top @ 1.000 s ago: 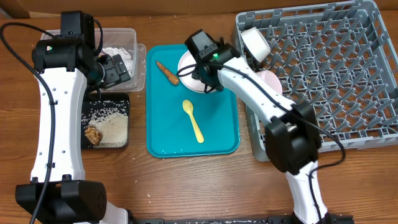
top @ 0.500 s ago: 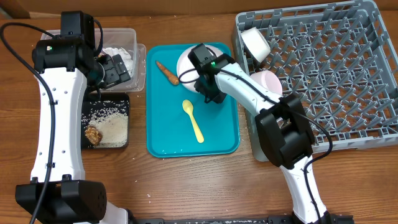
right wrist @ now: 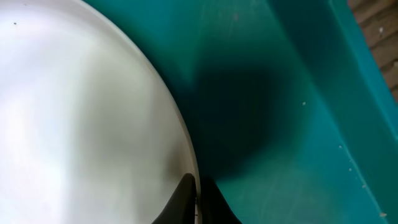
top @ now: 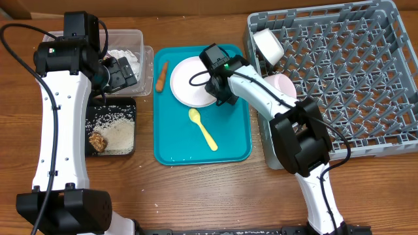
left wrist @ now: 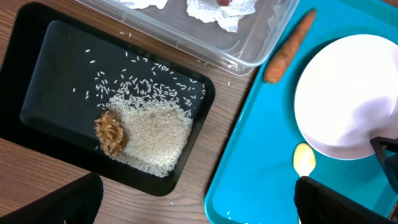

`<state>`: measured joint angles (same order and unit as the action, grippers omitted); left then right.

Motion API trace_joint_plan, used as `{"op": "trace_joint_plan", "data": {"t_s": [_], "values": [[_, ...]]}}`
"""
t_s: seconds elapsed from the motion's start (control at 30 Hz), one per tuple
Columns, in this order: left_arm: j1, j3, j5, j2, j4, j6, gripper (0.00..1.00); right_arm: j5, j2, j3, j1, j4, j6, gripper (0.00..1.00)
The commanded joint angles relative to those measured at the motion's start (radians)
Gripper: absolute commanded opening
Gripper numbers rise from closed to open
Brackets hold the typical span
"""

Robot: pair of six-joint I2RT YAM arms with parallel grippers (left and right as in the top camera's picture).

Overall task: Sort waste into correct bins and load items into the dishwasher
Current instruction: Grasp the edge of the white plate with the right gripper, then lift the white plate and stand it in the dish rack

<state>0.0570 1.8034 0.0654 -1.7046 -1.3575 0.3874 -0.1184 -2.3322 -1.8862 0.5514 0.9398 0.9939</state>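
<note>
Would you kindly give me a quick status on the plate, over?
Right gripper pinching plate rim, plate on teal tray. Left gripper open, hovering by black tray. Spoon and carrot stick close beside plate.

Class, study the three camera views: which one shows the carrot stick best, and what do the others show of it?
The left wrist view: the carrot stick appears large and whole, lying along the teal tray's edge. Overhead shows it whole but small. The right wrist view shows only plate and tray, no carrot.
</note>
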Motion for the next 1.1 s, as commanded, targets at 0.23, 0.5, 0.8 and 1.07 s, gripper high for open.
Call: {"op": "trace_joint_plan", "data": {"t_s": [0.23,0.5,0.8,1.07], "values": [[0.001,0.006,0.013,-0.008,0.003,0.002,1.00,-0.014,0.011,-0.310,-0.087,0.148,-0.339,0.04],[0.001,0.006,0.013,-0.008,0.003,0.002,0.99,-0.247,0.154,-0.708,-0.098,0.470,-0.632,0.04],[0.001,0.006,0.013,-0.008,0.003,0.002,1.00,-0.993,0.215,-0.671,-0.151,0.754,-0.246,0.04],[0.001,0.006,0.013,-0.008,0.003,0.002,1.00,-1.274,0.213,-0.311,-0.162,0.718,0.116,0.04]]}}
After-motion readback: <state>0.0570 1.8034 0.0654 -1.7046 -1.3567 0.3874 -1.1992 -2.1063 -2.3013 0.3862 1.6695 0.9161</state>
